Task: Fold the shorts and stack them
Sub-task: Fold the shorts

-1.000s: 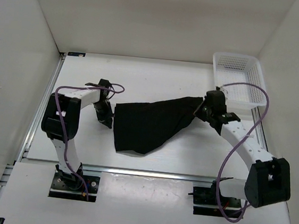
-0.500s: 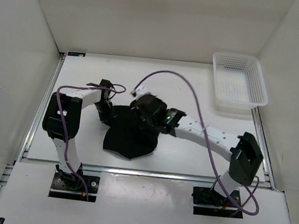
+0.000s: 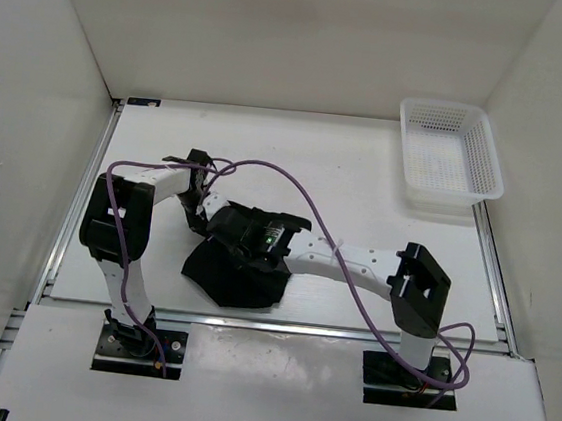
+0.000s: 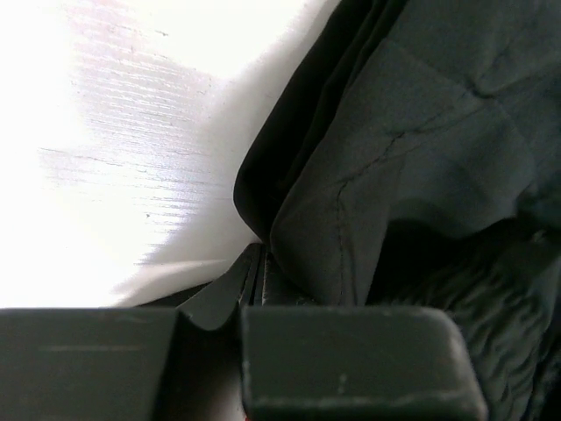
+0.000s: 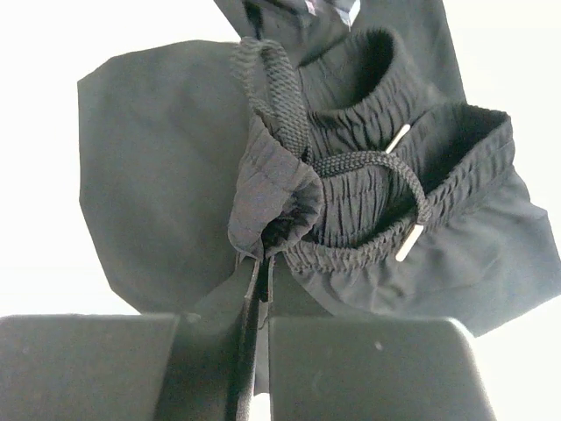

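1. Left black two-finger gripper (image 3: 201, 224), on the white-and-black left arm: clenched on a folded edge of the soft black fabric shorts (image 3: 236, 274). Its wrist view shows the fingertips (image 4: 263, 279) pressed together with layered cloth rising from between them. Judged purpose: it pins one side so the garment cannot slide while the other side is laid over.
2. The shorts, position: heaped on the white table (image 3: 365, 179), left of centre and towards the near edge. They lie under and between both grippers and well apart from the basket.
3. The shorts, orientation: the elastic waistband (image 5: 386, 206) is bunched and raised at the grippers. The black braided drawstring (image 5: 359, 162) loops across it. The flatter leg cloth spreads from there towards the near edge, so the long axis, as far as the lump allows a reading, runs far to near. The waist points to the far side.
4. Right black two-finger gripper (image 3: 227, 229), on the right arm stretched across to the left: closed on a gathered fold of waistband (image 5: 272, 206). Judged purpose: it brings the right half over onto the left to make the fold.
5. White mesh plastic basket (image 3: 445, 196): at the far right corner, nothing seen inside it. It is the likely place for the stack.
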`<state>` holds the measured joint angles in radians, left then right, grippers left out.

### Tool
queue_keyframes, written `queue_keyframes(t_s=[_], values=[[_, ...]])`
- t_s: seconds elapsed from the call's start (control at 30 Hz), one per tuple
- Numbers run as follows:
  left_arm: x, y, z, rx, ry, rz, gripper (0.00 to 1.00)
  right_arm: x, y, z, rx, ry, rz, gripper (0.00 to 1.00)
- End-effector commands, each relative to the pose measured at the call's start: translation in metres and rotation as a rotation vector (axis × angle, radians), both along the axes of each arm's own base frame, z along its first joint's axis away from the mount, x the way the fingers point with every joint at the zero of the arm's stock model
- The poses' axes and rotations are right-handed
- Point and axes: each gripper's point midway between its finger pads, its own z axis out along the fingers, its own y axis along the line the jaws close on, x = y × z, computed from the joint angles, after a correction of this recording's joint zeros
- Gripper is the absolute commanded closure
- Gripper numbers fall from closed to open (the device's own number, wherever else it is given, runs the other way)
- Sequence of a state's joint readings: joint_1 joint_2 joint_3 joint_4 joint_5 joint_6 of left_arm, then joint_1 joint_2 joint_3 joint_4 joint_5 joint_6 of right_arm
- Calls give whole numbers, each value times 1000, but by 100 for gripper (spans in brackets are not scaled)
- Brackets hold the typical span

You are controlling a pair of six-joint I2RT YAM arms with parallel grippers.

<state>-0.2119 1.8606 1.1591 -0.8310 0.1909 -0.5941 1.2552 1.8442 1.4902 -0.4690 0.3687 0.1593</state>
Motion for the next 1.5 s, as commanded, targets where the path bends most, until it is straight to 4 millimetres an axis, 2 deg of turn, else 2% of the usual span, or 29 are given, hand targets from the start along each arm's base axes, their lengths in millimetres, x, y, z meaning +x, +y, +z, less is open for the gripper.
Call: queue_keyframes(t_s=[0.0,0.1,0.17,0.2,0.23,0.27,0.3,0.37,0.4,0.43,0.47,0.5,0.6,0.63,0.67,0.7,0.73,0.8,0.83,0.87,0.9,0.93,0.97,1.07,1.1,1.17,1.27,1.33,1.47], values=[[-1,6,-9,46,-19,8,90,5,22,35,72,-70,22,100],[1,6,-4,41,-37,9,87,12,30,43,90,-100,13,100],[5,14,6,12,-60,40,73,8,37,41,93,-115,40,100],[8,18,11,2,-75,46,43,5,44,40,100,-124,57,100],[6,22,15,-6,-72,48,23,-1,49,43,108,-141,77,100],[6,28,22,-6,-85,55,7,-4,52,42,112,-150,94,100],[9,38,30,-3,-91,60,0,-3,56,37,110,-165,108,98],[12,49,40,1,-96,73,0,-14,62,28,101,-137,162,74],[21,61,51,13,-126,97,0,-15,61,22,82,-131,163,38],[21,67,58,16,-126,102,0,-15,60,29,102,-129,154,20],[25,75,68,40,-150,120,0,-14,56,34,109,-135,136,12],[35,84,82,52,-191,133,0,-13,50,54,155,-153,107,0],[40,96,111,117,-247,128,0,-11,23,65,202,-138,15,0],[46,100,123,132,-284,124,0,-6,7,89,255,-154,-31,0],[47,102,130,143,-299,118,0,-2,-6,92,284,-127,-93,0],[49,102,139,145,-331,106,3,-3,-23,78,272,-100,-130,0],[48,101,142,158,-344,88,9,3,-44,92,319,-89,-186,0],[46,96,150,170,-370,37,23,4,-74,91,387,-3,-288,2],[41,92,151,170,-374,16,31,1,-92,66,351,41,-326,4],[33,86,144,166,-354,-7,48,-2,-106,56,340,72,-363,7],[25,83,140,154,-333,-12,53,3,-122,57,367,84,-418,8],[18,75,141,131,-336,-32,57,0,-131,49,368,116,-446,10],[4,67,128,120,-304,-61,57,-6,-140,32,367,169,-487,12],[-27,49,112,79,-262,-88,45,-6,-159,25,413,252,-571,11],[-29,42,109,52,-267,-75,37,0,-169,18,417,275,-611,9],[-35,31,111,45,-261,-88,13,-4,-165,17,439,345,-586,7],[-40,16,112,30,-251,-82,6,2,-165,9,450,401,-593,3],[-48,11,101,29,-222,-84,6,7,-157,19,456,390,-562,3],[-56,-7,77,24,-165,-156,0,13,-157,4,393,432,-607,2]])
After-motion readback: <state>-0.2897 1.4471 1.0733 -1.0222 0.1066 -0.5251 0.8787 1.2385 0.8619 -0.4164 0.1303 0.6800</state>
